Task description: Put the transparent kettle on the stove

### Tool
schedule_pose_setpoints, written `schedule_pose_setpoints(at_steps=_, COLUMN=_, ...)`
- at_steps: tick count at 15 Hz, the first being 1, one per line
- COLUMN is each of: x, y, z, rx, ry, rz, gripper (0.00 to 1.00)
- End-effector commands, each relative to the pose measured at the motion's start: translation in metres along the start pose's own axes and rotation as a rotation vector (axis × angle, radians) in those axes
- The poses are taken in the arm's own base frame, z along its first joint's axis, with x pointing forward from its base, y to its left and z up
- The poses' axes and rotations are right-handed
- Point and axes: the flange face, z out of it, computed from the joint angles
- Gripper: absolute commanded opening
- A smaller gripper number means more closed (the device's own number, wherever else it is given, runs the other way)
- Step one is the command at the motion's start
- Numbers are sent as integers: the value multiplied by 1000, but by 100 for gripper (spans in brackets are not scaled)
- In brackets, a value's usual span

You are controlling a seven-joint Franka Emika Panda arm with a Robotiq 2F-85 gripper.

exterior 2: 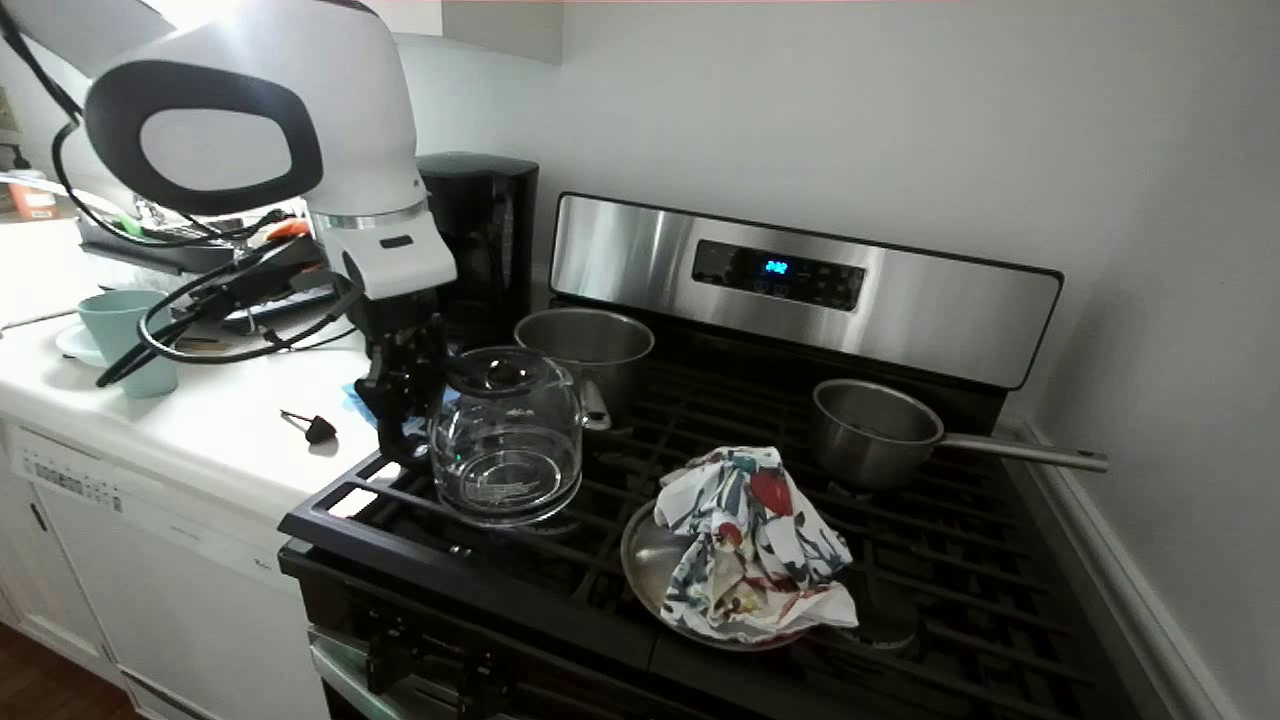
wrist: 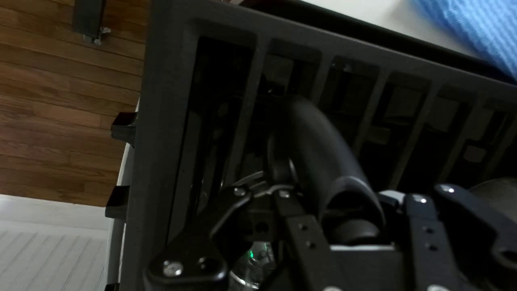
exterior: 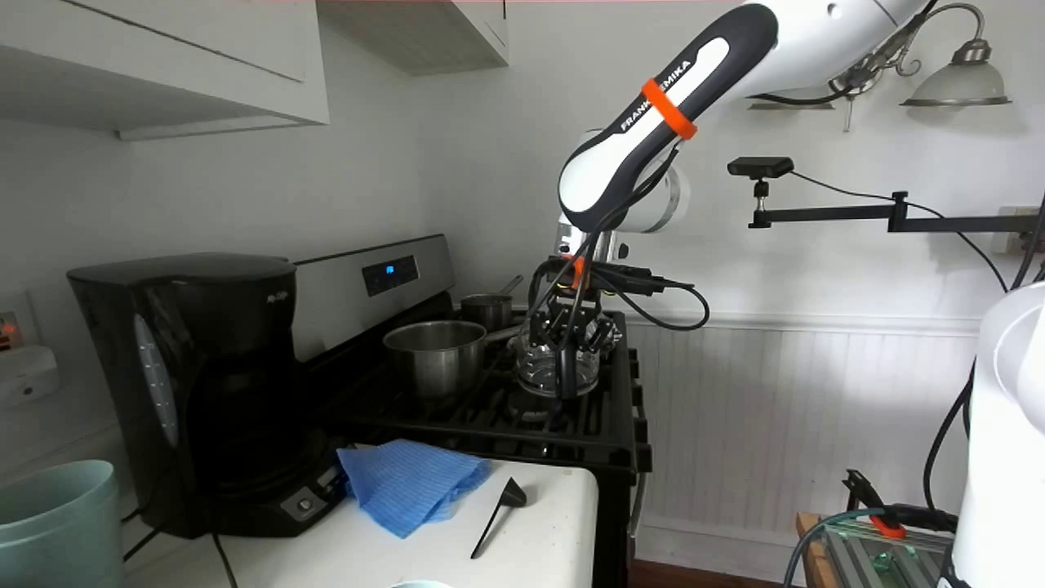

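pale wall (exterior: pixel 490 180) above white beadboard (exterior: pixel 767 425); wood-plank floor (wrist: pixel 60 105).

Your transparent kettle (exterior 2: pixel 505 440) is clear, glossy glass; its handle (wrist: pixel 329 153) looks like smooth black plastic with a soft sheen. Your gripper (wrist: pixel 351 195) shows dull black parts with shiny metal screw heads (wrist: pixel 173 268). On the stove (exterior 2: pixel 570 610) you see matt, dark grates (wrist: pixel 366 111) and a brushed-looking steel back panel (exterior 2: pixel 620 250) around a glossy black display (exterior 2: pixel 725 270). The long-handled saucepan (exterior 2: pixel 870 445) is satin grey metal. You have a printed cloth (exterior 2: pixel 750 540), crumpled and soft-looking, and a blue cloth (exterior: pixel 416 486) with a fine ribbed texture. The coffee maker (exterior: pixel 220 282) looks like black plastic, the counter (exterior: pixel 547 543) is smooth, and the floor (wrist: pixel 72 117) is grained wood.
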Motion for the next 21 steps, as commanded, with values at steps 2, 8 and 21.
schedule_pose_setpoints(at_steps=2, x=8, y=-4, z=-1, rx=34, ry=-10, rz=1, gripper=0)
schedule_pose_setpoints(at_steps=8, x=11, y=-2, z=-1, rx=58, ry=-29, rz=6, gripper=26)
schedule_pose_setpoints(at_steps=21, x=6, y=-12, z=-6, rx=79, ry=-30, rz=2, gripper=100)
